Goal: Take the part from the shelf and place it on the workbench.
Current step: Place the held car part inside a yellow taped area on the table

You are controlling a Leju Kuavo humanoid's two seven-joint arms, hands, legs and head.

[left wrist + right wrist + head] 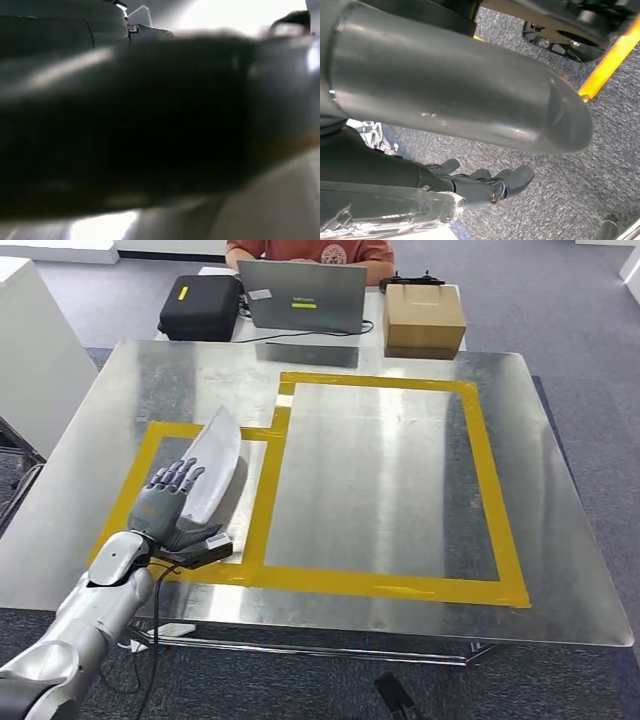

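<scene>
— Where is the part now?

— I see the pale grey, curved, blade-shaped part [212, 462] in the lower left of the head view, already over the shiny metal workbench [362, 480], inside the smaller yellow tape rectangle [266, 490]. My left hand [167, 508] is open beside its near end; its long axis runs away from the hand, toward the upper right.

— And the right hand?

— The right hand [486, 182] hangs over grey carpet [554, 200], holding nothing, fingers loosely stretched. The part looks smooth and rigid, so I judge it can be laid flat.
</scene>
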